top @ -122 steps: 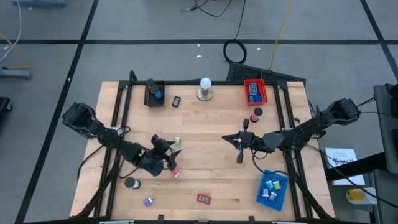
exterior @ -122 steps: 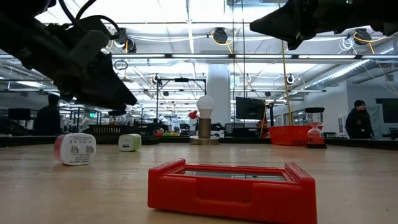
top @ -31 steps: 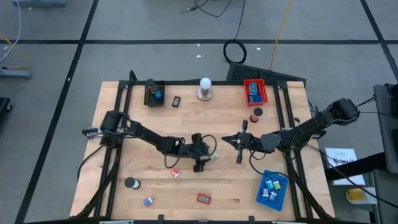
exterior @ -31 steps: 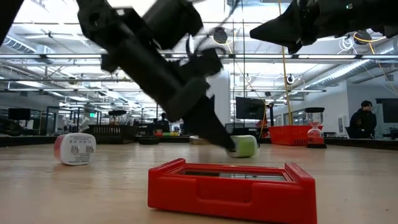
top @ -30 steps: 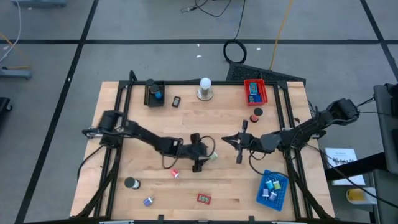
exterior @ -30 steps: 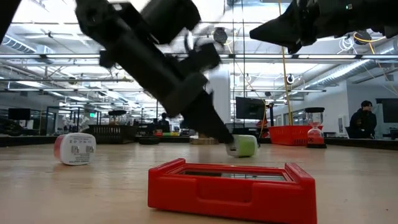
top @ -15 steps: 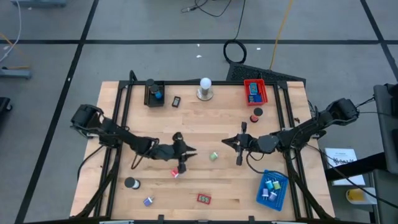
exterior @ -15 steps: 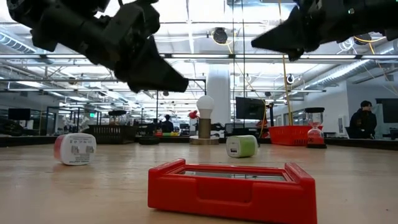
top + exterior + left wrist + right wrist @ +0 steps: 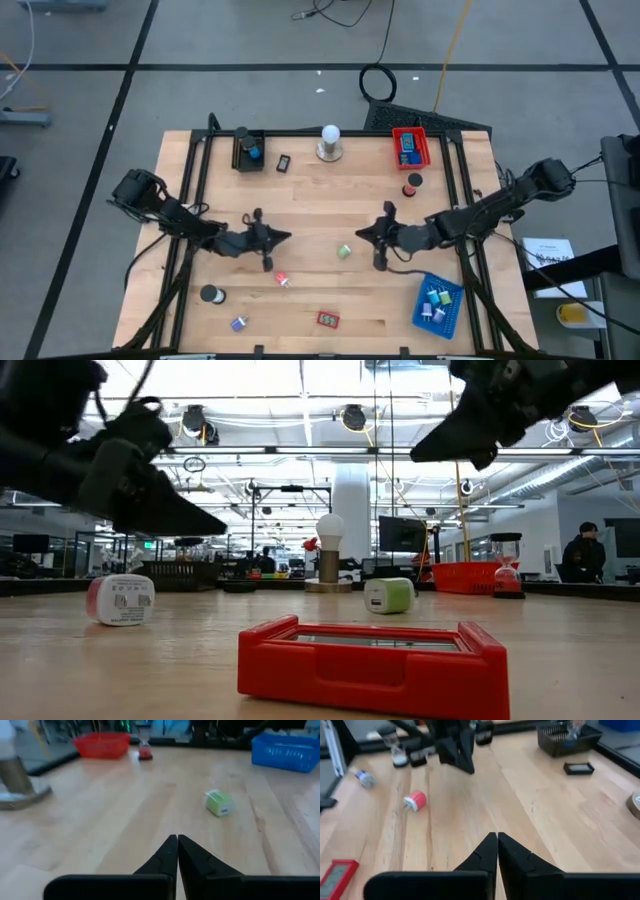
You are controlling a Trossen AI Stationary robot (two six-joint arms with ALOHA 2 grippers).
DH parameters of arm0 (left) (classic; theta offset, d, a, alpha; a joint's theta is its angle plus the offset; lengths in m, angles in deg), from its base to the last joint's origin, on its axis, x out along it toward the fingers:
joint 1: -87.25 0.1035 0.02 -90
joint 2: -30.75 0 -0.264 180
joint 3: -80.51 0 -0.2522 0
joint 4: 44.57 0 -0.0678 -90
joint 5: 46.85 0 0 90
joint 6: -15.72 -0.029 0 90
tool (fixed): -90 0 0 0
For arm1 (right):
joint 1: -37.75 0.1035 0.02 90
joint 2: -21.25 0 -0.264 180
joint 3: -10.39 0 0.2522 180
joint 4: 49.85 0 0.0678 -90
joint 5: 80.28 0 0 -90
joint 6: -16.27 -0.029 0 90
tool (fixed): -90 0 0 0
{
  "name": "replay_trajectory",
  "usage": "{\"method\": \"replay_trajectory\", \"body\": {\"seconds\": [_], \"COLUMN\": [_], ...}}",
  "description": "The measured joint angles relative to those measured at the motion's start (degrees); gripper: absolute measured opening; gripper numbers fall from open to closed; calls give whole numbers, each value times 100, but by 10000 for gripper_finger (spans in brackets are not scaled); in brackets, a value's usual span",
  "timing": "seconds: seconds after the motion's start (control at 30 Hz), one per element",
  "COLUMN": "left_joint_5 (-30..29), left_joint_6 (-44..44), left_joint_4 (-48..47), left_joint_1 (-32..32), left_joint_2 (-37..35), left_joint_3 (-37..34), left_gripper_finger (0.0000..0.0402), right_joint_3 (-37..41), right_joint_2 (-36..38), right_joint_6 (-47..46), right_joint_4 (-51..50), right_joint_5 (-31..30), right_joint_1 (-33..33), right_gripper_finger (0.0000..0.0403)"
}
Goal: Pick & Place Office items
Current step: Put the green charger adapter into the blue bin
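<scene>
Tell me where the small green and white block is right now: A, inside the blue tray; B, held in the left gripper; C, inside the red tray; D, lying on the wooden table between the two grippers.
D: the small green and white block lies alone on the wooden table, between the shut left gripper and the shut right gripper, touching neither.

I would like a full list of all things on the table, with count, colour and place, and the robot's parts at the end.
Table: one, light wood.
Black tray: one, far left; something blue inside.
Red tray: one, far right.
Blue tray: one, near right corner; small pieces inside.
White ball on grey base: one, far edge, centre.
Green-and-white block: one, table centre, between the grippers.
Pink-and-white block: one, near the left gripper.
Flat red item: one, near edge.
Flat black item: one, beside the black tray.
Left gripper: shut, empty, left of centre.
Right gripper: shut, empty, right of centre.
</scene>
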Motion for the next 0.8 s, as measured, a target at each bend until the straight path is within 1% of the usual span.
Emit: {"method": "replay_trajectory", "body": {"seconds": [0.1, 0.2, 0.3, 0.47, 0.53, 0.63, 0.7, 0.8], "left_joint_5": [-12, 46, 48, 53, 53, 56, 60, 64], "left_joint_6": [-156, -73, -5, 11, 11, 11, 13, 18], "left_joint_4": [247, 240, 237, 213, 208, 171, 166, 157], "left_joint_1": [-31, -31, -31, -30, -26, -26, -26, -26], "left_joint_2": [-2, -2, -2, -2, -2, 0, 0, 0], "left_joint_3": [-198, -234, -227, -227, -227, -227, -227, -227], "left_gripper_finger": [6, 4, 16, 26, 22, 11, 5, 7], "right_joint_3": [-601, -1183, -1738, -2732, -3036, -3409, -3523, -3533], "right_joint_2": [-319, -865, -1512, -2469, -2769, -3034, -3122, -3149], "right_joint_6": [16, 123, 156, 645, 912, 1247, 1405, 1572], "right_joint_4": [-598, -1019, -1796, -3219, -3590, -3886, -3942, -3938], "right_joint_5": [79, 489, 882, 1590, 1704, 1909, 2123, 2413], "right_joint_1": [-6, -161, -394, -637, -641, -639, -640, -673], "right_gripper_finger": [26, 50, 78, 143, 175, 220, 243, 263]}}
